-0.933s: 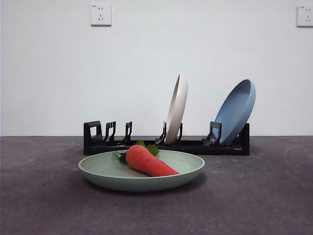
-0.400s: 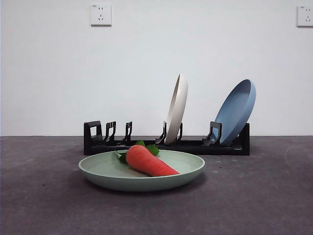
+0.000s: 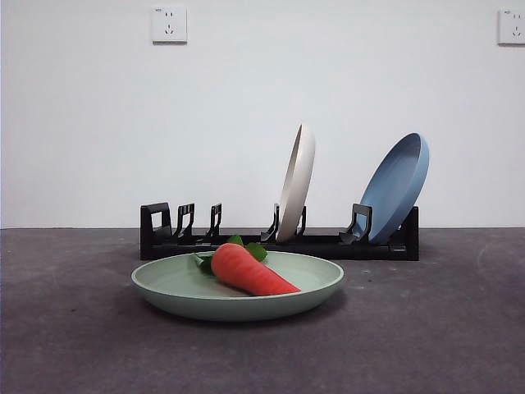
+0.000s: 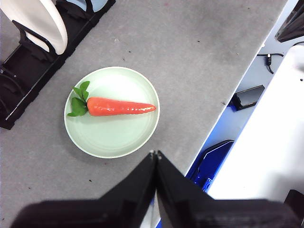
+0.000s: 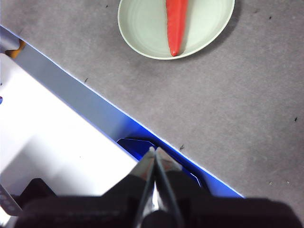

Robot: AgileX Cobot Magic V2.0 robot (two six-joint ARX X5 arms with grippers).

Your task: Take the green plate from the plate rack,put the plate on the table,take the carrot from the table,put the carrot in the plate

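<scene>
Carrot (image 3: 250,272) lies inside green plate (image 3: 176,289), lower centre of front view, leaves toward plate rack (image 3: 161,234). Plate flat on desk (image 3: 443,328), just before rack. Rack behind holds cream plate (image 3: 297,180) and blue plate (image 3: 396,185) upright, tilted. Left claw (image 4: 155,154) pressed together, high above desk edge — holds nothing. Right claw (image 5: 154,150) likewise together, empty, clear of plate.

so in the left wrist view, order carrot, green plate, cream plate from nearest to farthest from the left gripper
1. green plate, its rim just beyond the shut left gripper
2. carrot, lying across that plate
3. cream plate, standing in the rack past the green plate
</scene>
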